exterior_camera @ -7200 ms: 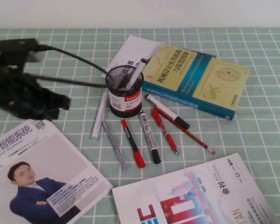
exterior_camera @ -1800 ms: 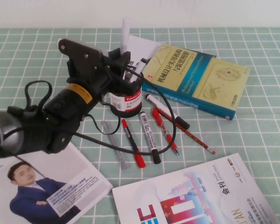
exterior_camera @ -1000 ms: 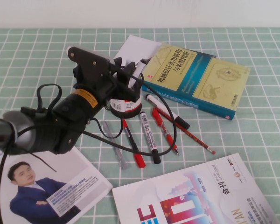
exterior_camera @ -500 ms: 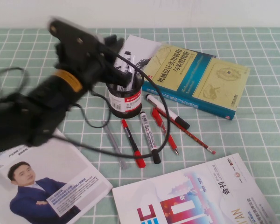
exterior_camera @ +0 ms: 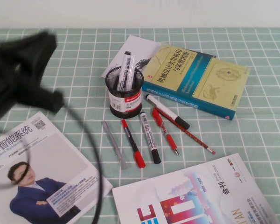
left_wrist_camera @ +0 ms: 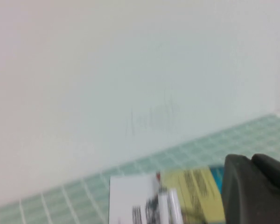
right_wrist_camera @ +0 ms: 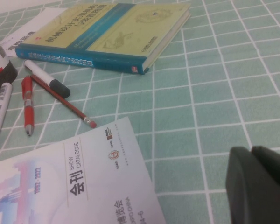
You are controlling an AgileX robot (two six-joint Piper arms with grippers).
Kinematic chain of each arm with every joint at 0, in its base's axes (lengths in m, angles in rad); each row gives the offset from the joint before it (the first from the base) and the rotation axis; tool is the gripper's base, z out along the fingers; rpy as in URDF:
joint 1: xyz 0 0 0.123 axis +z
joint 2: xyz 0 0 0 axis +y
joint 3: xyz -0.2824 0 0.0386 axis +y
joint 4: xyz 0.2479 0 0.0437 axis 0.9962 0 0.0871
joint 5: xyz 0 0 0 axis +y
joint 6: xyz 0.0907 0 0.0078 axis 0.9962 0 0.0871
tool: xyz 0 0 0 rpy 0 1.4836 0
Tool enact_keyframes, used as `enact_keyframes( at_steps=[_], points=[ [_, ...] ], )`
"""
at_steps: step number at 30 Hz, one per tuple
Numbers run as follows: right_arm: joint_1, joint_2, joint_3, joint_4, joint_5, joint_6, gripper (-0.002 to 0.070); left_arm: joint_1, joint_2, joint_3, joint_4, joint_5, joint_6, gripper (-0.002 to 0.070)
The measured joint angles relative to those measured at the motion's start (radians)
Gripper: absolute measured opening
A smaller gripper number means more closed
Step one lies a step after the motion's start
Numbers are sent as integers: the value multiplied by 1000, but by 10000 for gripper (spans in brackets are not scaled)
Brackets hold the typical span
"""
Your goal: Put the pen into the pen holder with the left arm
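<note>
Two barrels stand in the pen holder [exterior_camera: 124, 93], just left of centre in the high view. One is the pen [exterior_camera: 132, 66], pale and silvery and close to upright, with its upper end clear of the mesh rim. The other is a marker with a black cap [exterior_camera: 126, 56], touching or just beside it on the left.

My left arm [exterior_camera: 18, 79] is a smeared dark shape at the left edge of the frame, well apart from the holder. Its black cable [exterior_camera: 91, 144] loops down across the magazine [exterior_camera: 42, 177] at lower left. My left gripper [left_wrist_camera: 256, 186] shows in the wrist view only as a dark block in the lower right corner, against the green cloth and the book. I cannot tell whether it is wide or narrow, and nothing shows in it.

My right gripper [right_wrist_camera: 259, 184] is likewise one dark block low in its own wrist view, over the green checked cloth [right_wrist_camera: 214, 93]. Its state I cannot tell either.

- Below the holder, side by side on the cloth: grey pen [exterior_camera: 114, 149], red pen [exterior_camera: 132, 149], black-ended marker [exterior_camera: 150, 142], second red pen [exterior_camera: 164, 130].
- Right of the holder: white marker [exterior_camera: 167, 111], with a red pencil [exterior_camera: 191, 135] running out from beneath it.
- Upper right: yellow and teal book [exterior_camera: 196, 79], lying over a white sheet [exterior_camera: 135, 49].
- Bottom centre: catalogue [exterior_camera: 191, 196].
</note>
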Motion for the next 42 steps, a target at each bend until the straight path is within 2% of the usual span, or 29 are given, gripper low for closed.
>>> enact_keyframes(
  at_steps=[5, 10, 15, 28, 30, 34, 38, 42],
  points=[
    [0, 0, 0, 0, 0, 0, -20, 0, -127, 91, 0, 110, -83, -1],
    [0, 0, 0, 0, 0, 0, -20, 0, -239, 209, 0, 137, -202, -1],
    [0, 0, 0, 0, 0, 0, -20, 0, -264, 307, 21, 155, -186, -2],
    [0, 0, 0, 0, 0, 0, -20, 2, -272, 331, 42, 193, -175, -3],
    [0, 0, 0, 0, 0, 0, -20, 28, -306, 352, -10, 207, -129, -3],
    [0, 0, 0, 2, 0, 0, -20, 137, -459, 426, -131, 223, -33, -3],
    [0, 0, 0, 2, 0, 0, -20, 269, -656, 533, -169, 223, 2, -3],
    [0, 0, 0, 2, 0, 0, -20, 355, -825, 632, -196, 223, 29, -3]
  ],
)
